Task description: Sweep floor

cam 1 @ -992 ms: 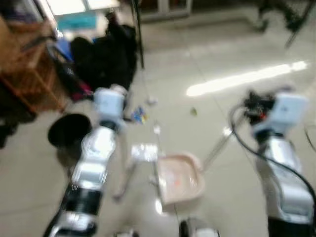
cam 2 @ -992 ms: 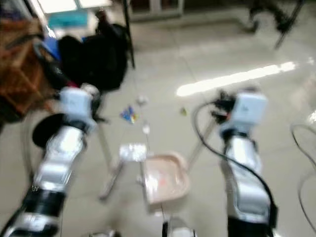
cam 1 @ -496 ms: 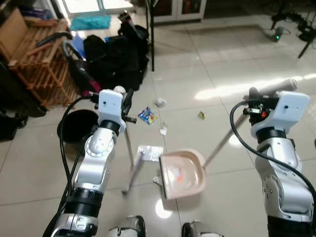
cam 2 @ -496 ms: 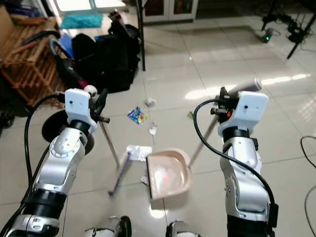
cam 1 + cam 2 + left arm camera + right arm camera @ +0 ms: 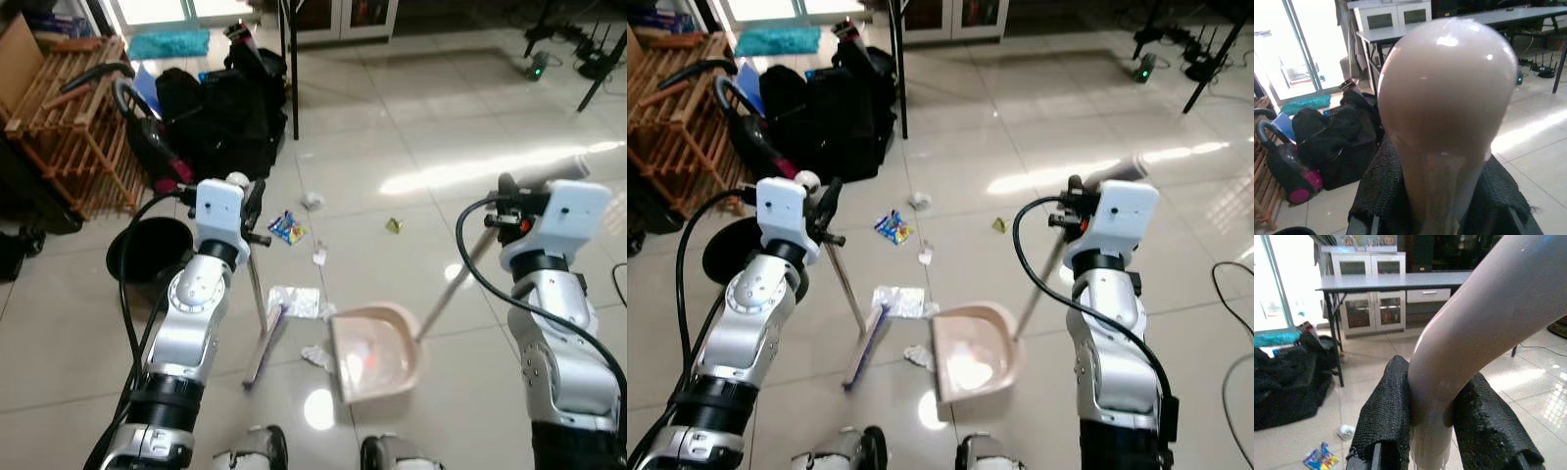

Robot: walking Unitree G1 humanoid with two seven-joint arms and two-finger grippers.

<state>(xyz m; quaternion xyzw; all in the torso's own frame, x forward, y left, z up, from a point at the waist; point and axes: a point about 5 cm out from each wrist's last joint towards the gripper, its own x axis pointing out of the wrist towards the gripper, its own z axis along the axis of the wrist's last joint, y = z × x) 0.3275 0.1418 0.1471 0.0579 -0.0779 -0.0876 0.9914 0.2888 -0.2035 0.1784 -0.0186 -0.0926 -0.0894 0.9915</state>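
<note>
My left gripper [image 5: 251, 211] is shut on the top of a broom handle [image 5: 259, 284], whose rounded pale end [image 5: 1444, 98] rises between the black fingers [image 5: 1381, 196]. The broom head [image 5: 263, 351] rests on the tiles beside a silver wrapper [image 5: 294, 301]. To the right, my right gripper [image 5: 505, 213] is shut on the long handle [image 5: 449, 292] of a pink dustpan [image 5: 377, 352] lying flat on the floor. That handle [image 5: 1474, 333] is clamped between the black fingers [image 5: 1386, 411]. A crumpled white scrap [image 5: 315, 354] lies at the dustpan's left edge.
More litter lies farther out: a colourful wrapper [image 5: 287, 228], white scraps [image 5: 319, 256] [image 5: 313, 201] and a green bit [image 5: 394, 225]. On the left are a black bin [image 5: 152, 250], a vacuum cleaner [image 5: 147, 147], black bags [image 5: 230, 108], a wooden rack [image 5: 64, 127] and a table leg [image 5: 287, 69].
The view was blurred a second ago and is now steady. The dustpan has slid a little to the right, away from the silver wrapper. Both grippers keep their hold.
</note>
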